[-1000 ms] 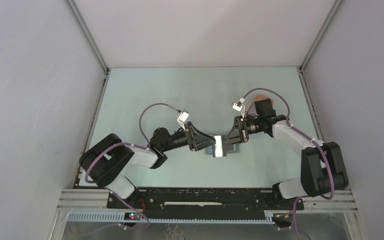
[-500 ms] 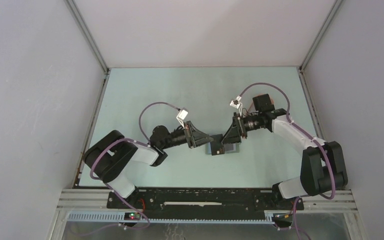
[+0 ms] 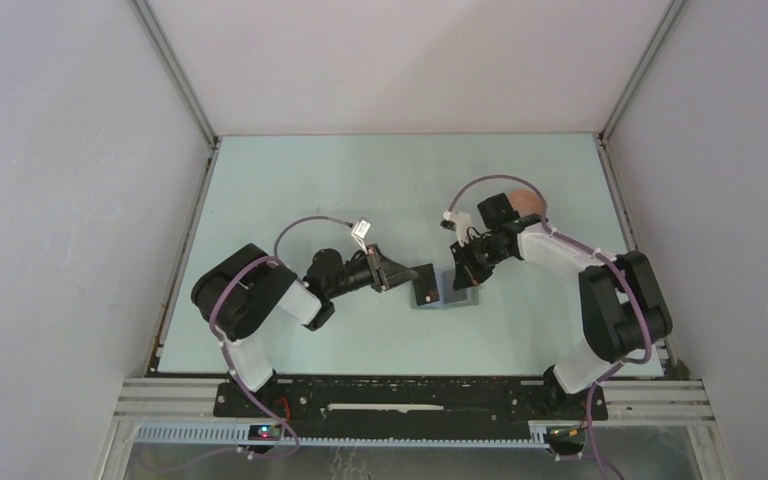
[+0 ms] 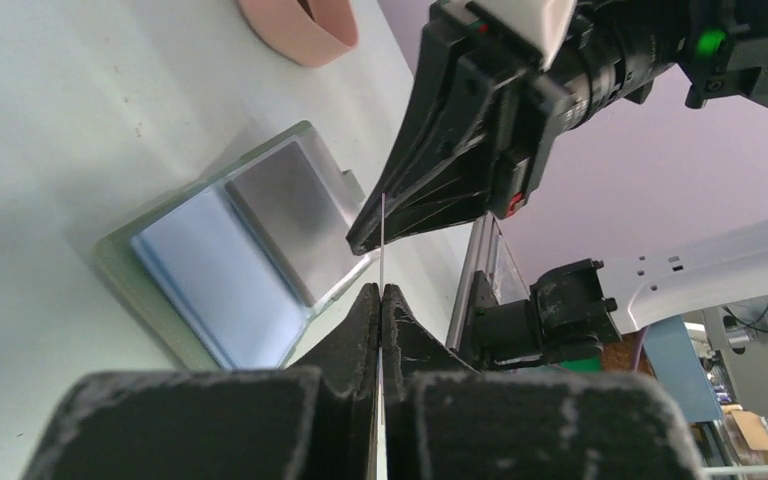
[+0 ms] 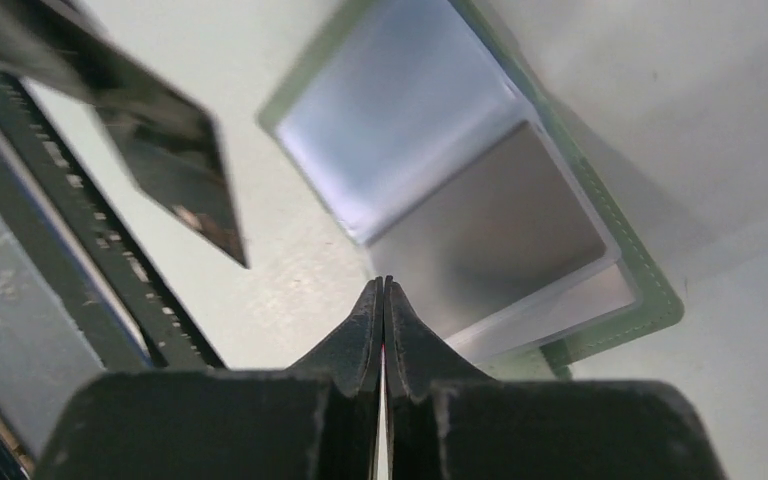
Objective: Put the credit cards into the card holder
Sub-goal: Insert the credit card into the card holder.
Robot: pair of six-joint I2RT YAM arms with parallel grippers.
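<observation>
The grey-green card holder [image 3: 457,297] lies open on the table, showing a bluish panel and a silvery-grey panel inside [image 4: 295,205]. My left gripper [image 3: 407,275] is shut on a black card [image 3: 426,287] and holds it over the left part of the holder. In the left wrist view [image 4: 380,290] the card shows edge-on as a thin line [image 4: 382,235]. My right gripper [image 3: 458,272] is shut with nothing sticking out of it, its tips low at the holder's near edge [image 5: 383,283]. The right wrist view also shows the holder [image 5: 650,295] and the black card [image 5: 175,150].
A salmon-pink oval tray [image 3: 528,203] stands at the back right, behind the right arm; it also shows in the left wrist view [image 4: 300,25]. The two grippers face each other closely over the holder.
The card between the grippers has turned from its shiny face to its dark face. My left gripper has lowered with it. My right gripper has come down to the holder.
</observation>
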